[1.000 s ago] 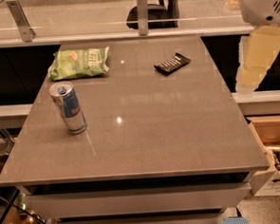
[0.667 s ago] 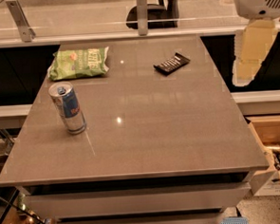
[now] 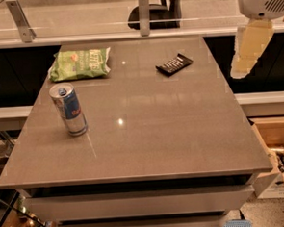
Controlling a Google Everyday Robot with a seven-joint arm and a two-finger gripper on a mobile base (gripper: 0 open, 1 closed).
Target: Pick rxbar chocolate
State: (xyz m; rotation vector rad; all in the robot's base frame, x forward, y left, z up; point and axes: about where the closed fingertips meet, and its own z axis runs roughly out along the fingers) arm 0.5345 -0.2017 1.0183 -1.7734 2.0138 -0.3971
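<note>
One step in hand, seemingly the approach: pale cream hand [image 3: 248,56] hanging beyond the grey stone counter [image 3: 172,142], off its right edge, spread or pressed together impossible to tell, flat black-wrapped rxbar chocolate [image 3: 174,64] lying near the far-right corner, next likely needing a leftward reach and descent.

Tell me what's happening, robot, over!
Gripper high at right, beyond the table edge. Rxbar chocolate flat on the table's far right, untouched. Path clear; can and chip bag sit to the left.

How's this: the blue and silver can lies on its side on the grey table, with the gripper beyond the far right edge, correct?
No. The camera view shows the blue and silver can standing upright; the gripper is beyond the grey table's far right edge.
</note>
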